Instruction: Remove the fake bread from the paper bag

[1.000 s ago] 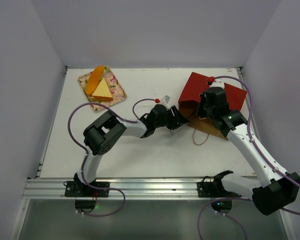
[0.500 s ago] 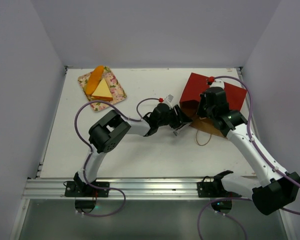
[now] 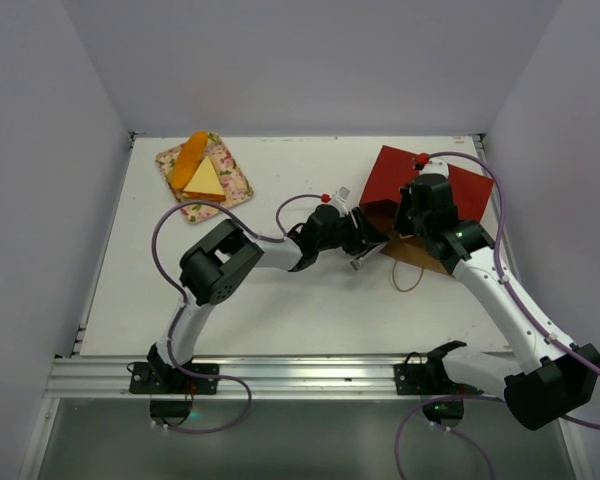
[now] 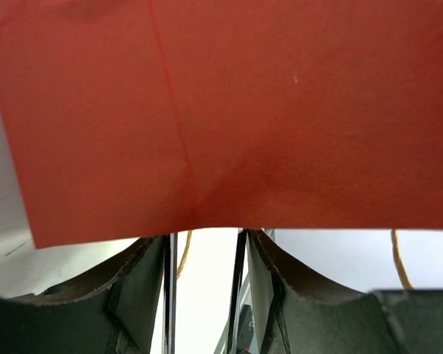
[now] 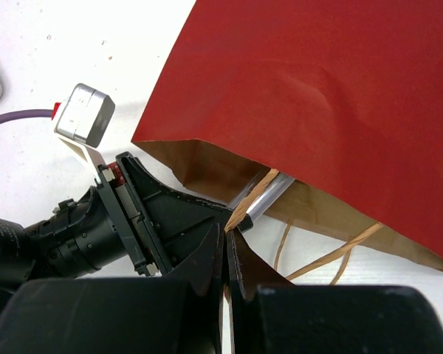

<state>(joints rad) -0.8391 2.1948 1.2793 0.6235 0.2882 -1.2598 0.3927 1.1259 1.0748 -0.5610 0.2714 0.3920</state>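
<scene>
**Left arm at the bag's mouth, right arm on its cord**

The red bag (image 3: 388,172) lies flat on the worktop (image 3: 310,310) at about 2 o'clock, its mouth facing 8 o'clock and showing a brown lining. The left arm stretches across the middle of the worktop. The left fingers (image 4: 136,295) are right at that mouth, under the bag's red upper sheet. They stand partway apart with bare worktop showing between them. Their tips are hidden by the paper, so I cannot tell whether they touch anything inside.

The right arm comes in from 5 o'clock and hangs over the mouth. The right fingers (image 5: 207,258) are pressed tight together, and a thin tan cord (image 5: 249,199) from the bag runs straight to their tips and seems to be pinched there. A second cord loop lies loose on the worktop just beside the mouth.

Two pieces of bread sit well apart from all this at 11 o'clock, an orange bun (image 3: 190,158) and a yellow wedge (image 3: 204,180). They lie side by side and touching on a floral tray (image 3: 238,186). Whatever is deeper in the bag is out of sight.
</scene>
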